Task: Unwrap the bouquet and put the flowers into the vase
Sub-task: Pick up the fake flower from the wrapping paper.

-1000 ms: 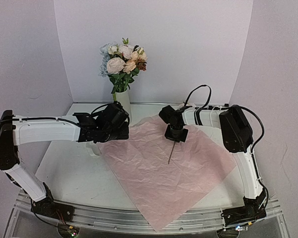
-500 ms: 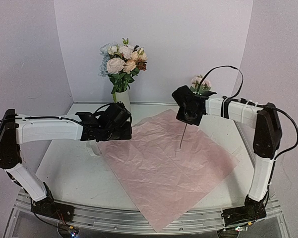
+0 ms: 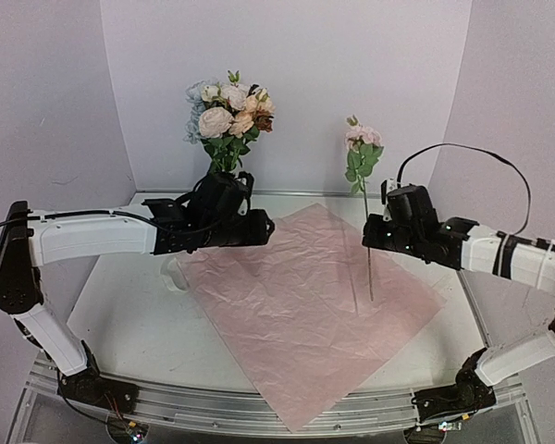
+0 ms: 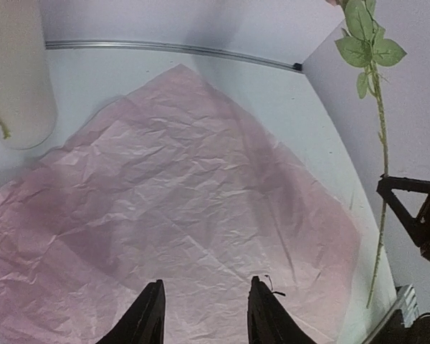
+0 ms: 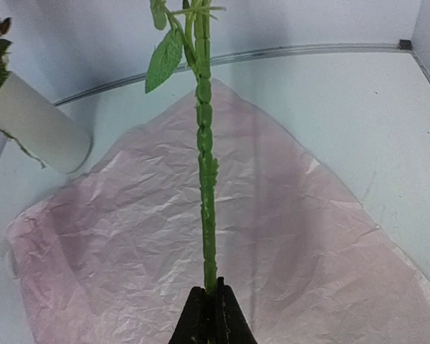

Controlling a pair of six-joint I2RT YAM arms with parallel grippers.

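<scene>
the long-stemmed pink artificial rose is held upright over the crinkled lilac-pink paper sheet, its stem clamped in the closed right gripper, while the left gripper is seen part-open and empty.

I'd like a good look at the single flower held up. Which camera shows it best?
The top view: the flower shows whole, pink bloom, leaves and stem. The left wrist view catches stem and leaves at its right edge. The right wrist view shows the stem close up in the right hand, bloom out of frame.
</scene>
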